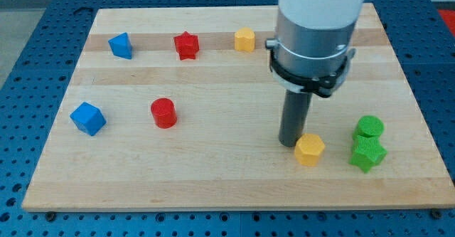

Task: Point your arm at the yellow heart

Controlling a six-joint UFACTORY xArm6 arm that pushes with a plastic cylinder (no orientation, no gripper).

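A yellow heart (pixel 244 40) sits near the view's top, a little left of the arm's white body. My tip (pixel 289 144) rests on the board in the lower right, far below the heart. It stands right next to the left side of a yellow hexagon (pixel 309 150); I cannot tell if they touch. The rod is upright and dark under a grey collar.
A wooden board (pixel 213 187) holds a blue triangular block (pixel 121 45), a red star (pixel 186 45), a blue cube (pixel 88 118) and a red cylinder (pixel 163 113). A green cylinder (pixel 370 127) and a green star (pixel 367 154) sit right of the yellow hexagon.
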